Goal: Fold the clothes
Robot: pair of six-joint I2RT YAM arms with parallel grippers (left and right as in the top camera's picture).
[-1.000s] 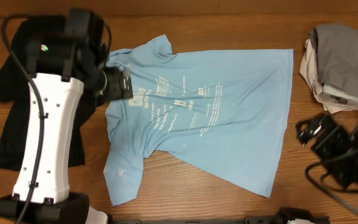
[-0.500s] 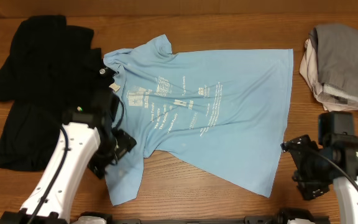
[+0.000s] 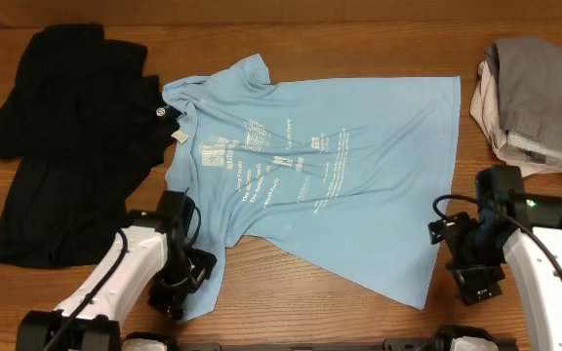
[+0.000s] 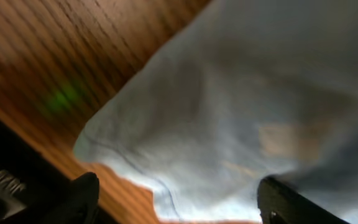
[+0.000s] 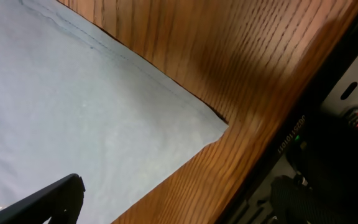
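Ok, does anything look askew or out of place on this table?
Nothing is damaged or spilled. The light blue T-shirt lies sideways and skewed, with its lower edge running diagonally and its collar touching the rumpled black shirt beside it.

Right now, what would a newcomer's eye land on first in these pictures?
A light blue T-shirt lies spread out, printed side up, across the middle of the wooden table. The left gripper, open, hangs at its near-left sleeve corner, and the right gripper, open, at its near-right hem corner. A black shirt lies at the left, a pile of grey and beige clothes at the far right.
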